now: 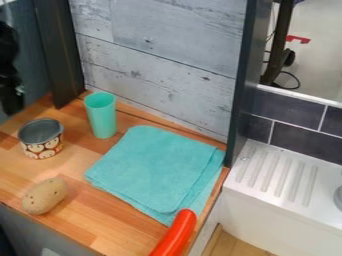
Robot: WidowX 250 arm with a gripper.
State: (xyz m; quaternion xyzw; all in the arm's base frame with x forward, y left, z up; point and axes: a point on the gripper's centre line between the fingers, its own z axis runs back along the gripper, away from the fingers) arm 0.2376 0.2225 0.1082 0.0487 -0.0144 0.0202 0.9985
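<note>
At the left edge hangs the black gripper (10, 75), partly cut off, left of the counter items and apart from them. A folded turquoise cloth (153, 167) lies flat on the wooden counter. Behind its left corner stands an upright turquoise cup (101, 116). To the cup's left is a small round tin (41, 140) with a grey inside and a patterned side. A brown potato-like object (44, 196) rests near the counter's front left. At the bottom, a glossy orange-red curved object (175, 235) reaches the cloth's near corner.
A whitewashed plank wall (160, 65) stands behind the wooden counter (100, 227). Dark upright posts flank it, the right one (242, 85) beside the cloth. Farther right are a white ridged drainboard (277, 175) and dark tiles (300, 137).
</note>
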